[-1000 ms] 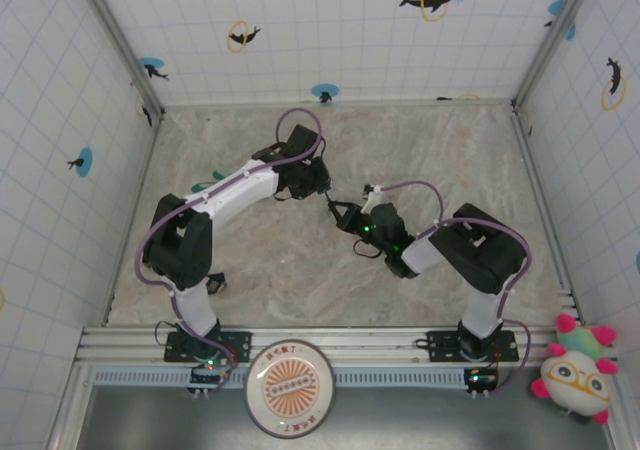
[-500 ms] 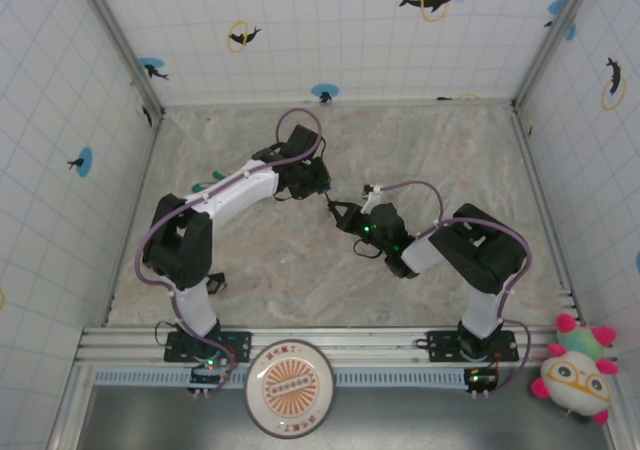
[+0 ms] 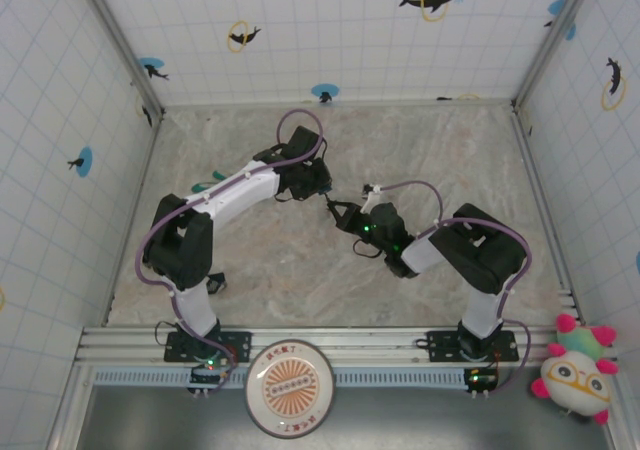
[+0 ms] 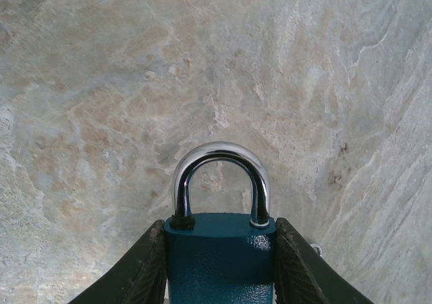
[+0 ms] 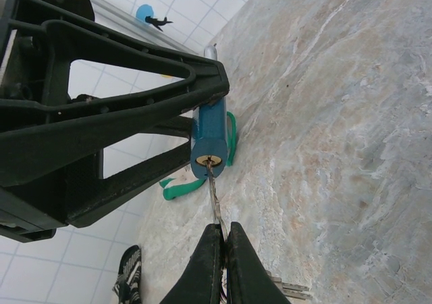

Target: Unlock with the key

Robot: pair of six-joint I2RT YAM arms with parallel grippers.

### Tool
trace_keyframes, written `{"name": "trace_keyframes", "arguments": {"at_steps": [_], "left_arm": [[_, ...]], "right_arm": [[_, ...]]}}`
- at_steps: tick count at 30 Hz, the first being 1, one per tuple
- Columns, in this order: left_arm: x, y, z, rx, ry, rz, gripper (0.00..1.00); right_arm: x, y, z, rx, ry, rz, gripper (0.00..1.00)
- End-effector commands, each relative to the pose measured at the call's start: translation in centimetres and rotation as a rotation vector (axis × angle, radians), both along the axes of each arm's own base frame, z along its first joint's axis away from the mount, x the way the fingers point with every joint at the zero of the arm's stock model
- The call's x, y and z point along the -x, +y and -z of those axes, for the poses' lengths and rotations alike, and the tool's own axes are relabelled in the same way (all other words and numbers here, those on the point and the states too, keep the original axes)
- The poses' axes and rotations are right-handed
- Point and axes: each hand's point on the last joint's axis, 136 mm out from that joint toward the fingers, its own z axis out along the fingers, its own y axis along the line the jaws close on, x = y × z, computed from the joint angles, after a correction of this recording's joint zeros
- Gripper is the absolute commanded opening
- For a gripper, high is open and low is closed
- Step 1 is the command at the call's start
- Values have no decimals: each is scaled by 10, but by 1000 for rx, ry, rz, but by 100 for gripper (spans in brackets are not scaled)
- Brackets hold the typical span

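Two pairs of fingers meeting over the middle of the counter (image 3: pixel 430 140). On one side the left fingers (image 4: pixel 145 263), closed on the blue padlock (image 4: pixel 219 263), one against each narrow side of the body, gripping it and, as it seems, holding it lifted off the stone surface. In front of the fingertips the shackle (image 4: pixel 219 154), uncovered, with both legs seated in the body, so not yet unlocked. Probably held this way to give a steady target and to keep the bottom face free for the other arm.

On the other side the right fingers (image 5: pixel 206 263), pressed together on the key (image 5: pixel 214 196) and pinching its head. Thin blade standing out ahead, tip at the brass keyhole (image 5: pixel 208 161). Cannot tell how deep inside; most of the blade visible outside. Such a pinch at the head judged good for turning without touching the lock.

Long axis of the padlock seemingly near level with the counter, exact tilt hard to tell. Shackle end pointing away from the right fingers, keyhole end facing them. Key set in one line with this axis.

Behind the lock a green strap (image 5: pixel 174 190), apart from both.
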Motion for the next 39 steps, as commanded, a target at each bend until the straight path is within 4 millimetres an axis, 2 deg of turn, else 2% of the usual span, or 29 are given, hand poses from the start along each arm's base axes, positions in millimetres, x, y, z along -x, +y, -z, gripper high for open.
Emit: {"name": "trace_keyframes", "arguments": {"at_steps": [1,11,18,24,27,31,39], "left_arm": [[7,-9,-5,24,3,12,18],[11,-15,-6,15,-5,20,15],[13,-19,-9,15,-12,28,10],[12,-19,-12,19,-17,28,8],[13,-19,-10,17,-14,34,7],[15,-19,-8,15,-6,38,6],[15,-22,-10,31,-9,46,4]], "right_arm": [[-14,2,-32,-76,-62,34,0],[-26,-8,-32,-92,11,109,0],[-33,-8,-43,-101,31,125,0],[-39,-10,-54,-222,43,125,0],[-42,-10,-54,-138,29,119,0],[-43,-9,-43,32,41,90,0],[-45,-10,-38,79,32,86,0]]}}
